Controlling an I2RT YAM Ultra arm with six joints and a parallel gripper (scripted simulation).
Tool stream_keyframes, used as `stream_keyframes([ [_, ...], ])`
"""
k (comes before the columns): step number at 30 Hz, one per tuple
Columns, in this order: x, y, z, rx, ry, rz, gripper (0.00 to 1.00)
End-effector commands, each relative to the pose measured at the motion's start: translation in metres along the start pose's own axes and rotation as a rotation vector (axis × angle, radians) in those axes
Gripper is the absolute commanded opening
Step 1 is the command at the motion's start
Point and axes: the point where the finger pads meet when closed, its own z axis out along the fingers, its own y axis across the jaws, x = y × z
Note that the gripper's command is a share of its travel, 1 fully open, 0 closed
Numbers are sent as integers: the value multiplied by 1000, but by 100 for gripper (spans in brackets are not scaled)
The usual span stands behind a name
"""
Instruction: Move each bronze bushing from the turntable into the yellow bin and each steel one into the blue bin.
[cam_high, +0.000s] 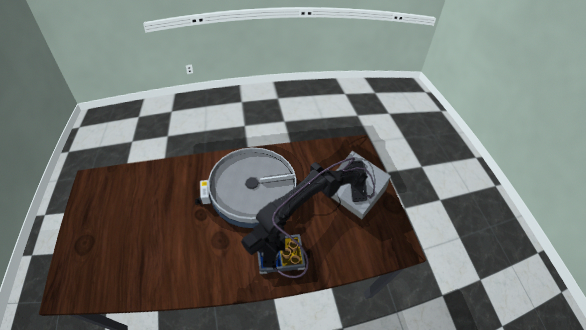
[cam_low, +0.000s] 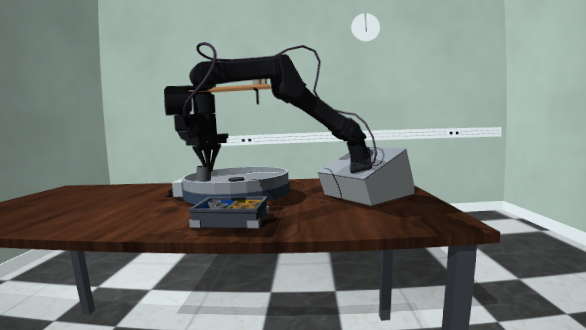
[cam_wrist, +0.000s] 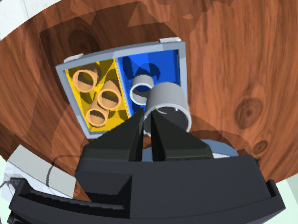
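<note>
Wood table (cam_low: 100, 220): turntable (cam_low: 260, 182), bin tray (cam_low: 227, 215), gray arm base (cam_low: 385, 185).
</note>
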Motion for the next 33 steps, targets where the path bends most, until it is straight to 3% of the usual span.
stream_keyframes([
  [1, -7, 0, -13, 19, -21, -16, 0],
  [18, -6, -2, -7, 9, -11, -14, 0],
  [19, -8, -4, -22, 33, -33, -14, 0],
  [20, -8, -4, -24, 36, -36, -14, 0],
  [33, -8, -4, -24, 36, -36, -14, 0],
])
